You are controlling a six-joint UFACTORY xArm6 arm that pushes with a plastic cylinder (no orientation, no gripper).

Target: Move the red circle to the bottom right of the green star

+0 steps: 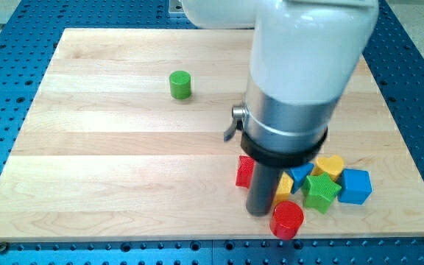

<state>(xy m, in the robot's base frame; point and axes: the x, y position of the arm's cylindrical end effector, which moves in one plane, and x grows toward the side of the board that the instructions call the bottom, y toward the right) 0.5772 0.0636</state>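
One rod was all the arm carried, with no claw to open or close, and my tip (258, 212) stood on the wooden board (124, 147) near its bottom edge, gripping nothing. Just to the tip's right and slightly lower sat the red circle (287, 219), so close that I could not tell whether the two touched. The green star (321, 191) lay just above and to the right of the circle, close against it. Around the star huddled a blue cube (355, 185), a yellow heart (330, 165), a blue block (300, 174) and a yellow block (285, 188), both partly hidden behind the rod, and another red block (245, 171) on the rod's left. A green cylinder (180, 85) stood well apart toward the view's top left. By my reckoning the push was under way but unfinished: the circle sat at the star's bottom left. The next move called for sliding the circle rightward along the bottom edge, below the star, without knocking the star or running off the board.
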